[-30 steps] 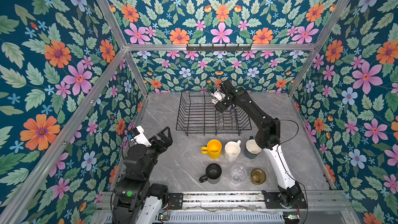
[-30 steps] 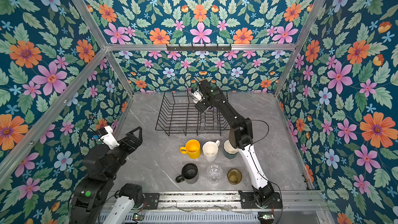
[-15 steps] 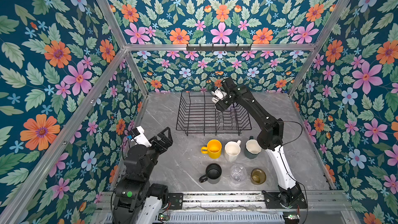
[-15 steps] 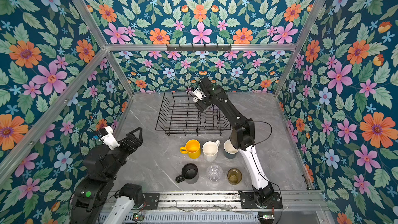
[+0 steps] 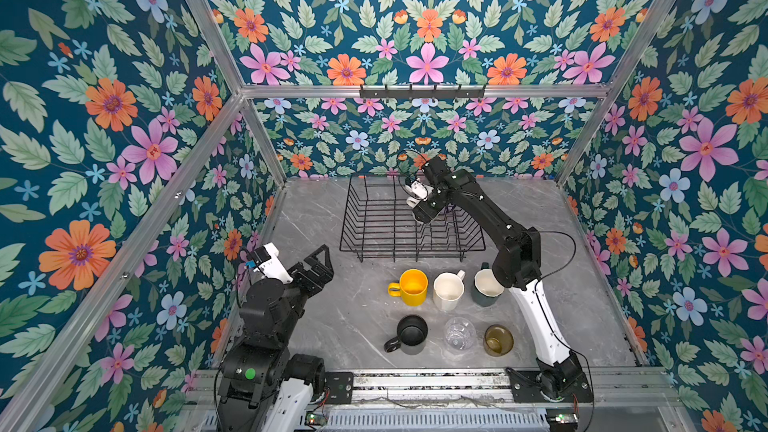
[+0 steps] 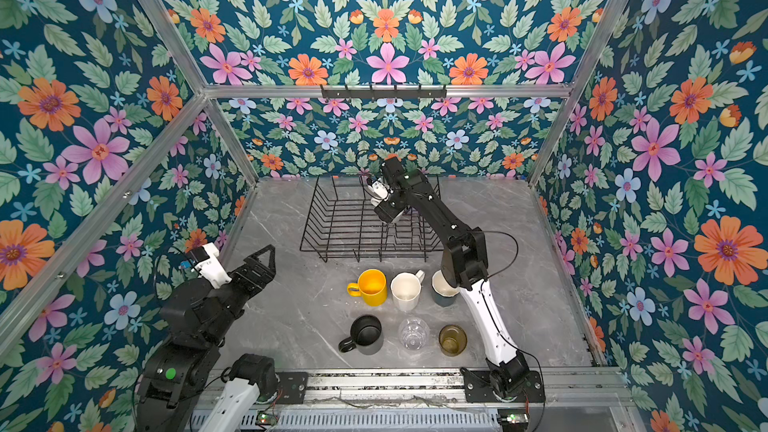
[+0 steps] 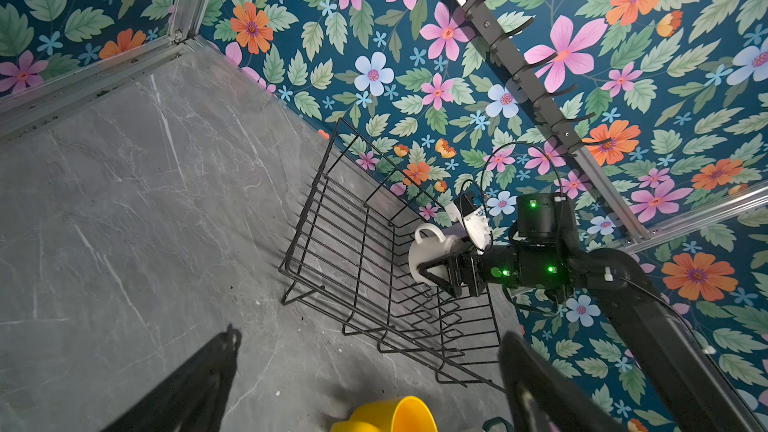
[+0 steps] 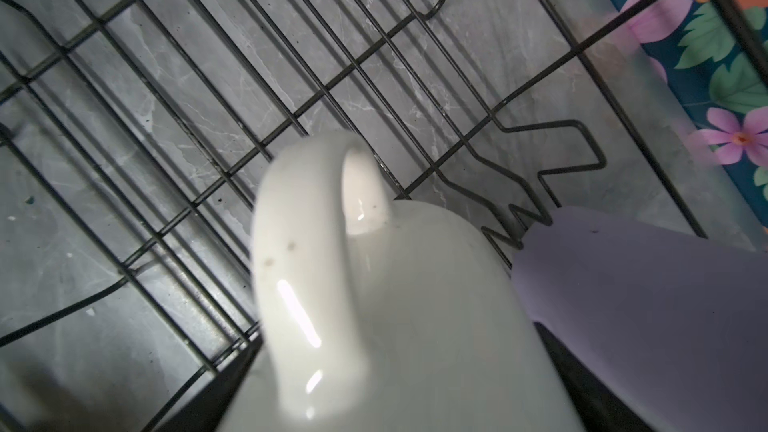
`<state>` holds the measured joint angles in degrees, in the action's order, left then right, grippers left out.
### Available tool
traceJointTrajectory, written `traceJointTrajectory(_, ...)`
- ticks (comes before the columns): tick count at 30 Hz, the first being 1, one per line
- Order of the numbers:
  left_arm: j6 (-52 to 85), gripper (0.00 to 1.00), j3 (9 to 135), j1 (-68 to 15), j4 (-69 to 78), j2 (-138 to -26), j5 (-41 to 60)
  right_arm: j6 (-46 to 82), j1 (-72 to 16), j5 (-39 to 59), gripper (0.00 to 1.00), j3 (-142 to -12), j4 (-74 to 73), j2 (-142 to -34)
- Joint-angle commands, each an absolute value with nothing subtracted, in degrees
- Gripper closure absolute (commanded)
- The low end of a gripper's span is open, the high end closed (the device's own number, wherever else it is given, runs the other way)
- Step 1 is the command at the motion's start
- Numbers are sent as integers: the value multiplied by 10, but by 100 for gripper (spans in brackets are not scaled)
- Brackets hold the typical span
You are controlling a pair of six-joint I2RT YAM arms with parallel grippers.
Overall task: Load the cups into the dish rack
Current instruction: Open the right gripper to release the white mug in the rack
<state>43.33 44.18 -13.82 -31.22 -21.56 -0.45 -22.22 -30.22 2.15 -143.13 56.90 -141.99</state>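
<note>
Six cups on table: yellow mug, cream mug and dark green mug in a row before the dish rack; black mug, clear glass and amber glass in the nearer row. We find none displaced since a second ago.
Right arm: right gripper clamped across the body of the white mug, inside the rack's far right part.
Held cup: handle clear of the fingers, above the rack floor; we cannot tell whether it touches the wires.
Rack contents: lilac tumbler, just beside the white mug.
Left arm: left gripper raised at the table's left, jaws spread wide, nothing between them; unchanged.
Change: in both top views the right gripper sits slightly lower in the rack than a second ago; we log no other difference.
</note>
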Motion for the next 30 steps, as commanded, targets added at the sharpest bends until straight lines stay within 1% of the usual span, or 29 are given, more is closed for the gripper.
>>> traceJointTrajectory(1, 431, 0, 446, -138, -289, -219, -5, -215, -304, 29, 52, -1437, 561, -1428)
traceJointTrajectory(3, 430, 0, 446, -138, -289, -219, -6, -214, -304, 32, 51, -1440, 560, -1435)
traceJointTrajectory(6, 431, 0, 446, -138, -288, -221, -5, -212, -304, 30, 46, -1441, 556, -1444)
traceJointTrajectory(11, 430, 0, 446, -138, -287, -225, -4, -209, -304, 30, 26, -1448, 555, -1458)
traceJointTrajectory(14, 429, 0, 446, -138, -287, -225, -5, -208, -304, 29, 19, -1448, 554, -1462)
traceJointTrajectory(23, 429, 0, 445, -138, -289, -222, -6, -208, -304, 30, 8, -1448, 555, -1460)
traceJointTrajectory(30, 429, 0, 446, -138, -294, -218, -7, -205, -303, 30, 6, -1446, 557, -1457)
